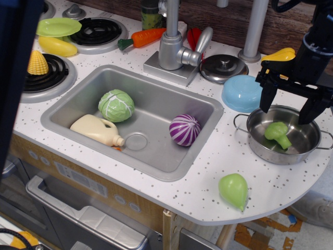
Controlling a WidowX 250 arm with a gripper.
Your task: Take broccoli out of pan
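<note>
The light-green broccoli [278,133] lies inside the shiny steel pan [260,143] at the right end of the counter. My black gripper [285,108] hangs just above the pan's far rim, over the broccoli. It is open, one finger at the left rim and one finger at the right, and holds nothing. The arm comes in from the upper right.
A light-blue bowl [243,93] sits just left of the pan. A smooth green teardrop toy [234,190] lies near the front edge. A steel lid [223,67], yellow squash [281,54], faucet [174,44], and a sink [78,99] with a cabbage [116,105], purple cabbage [184,129] and cream jug [97,129] are nearby.
</note>
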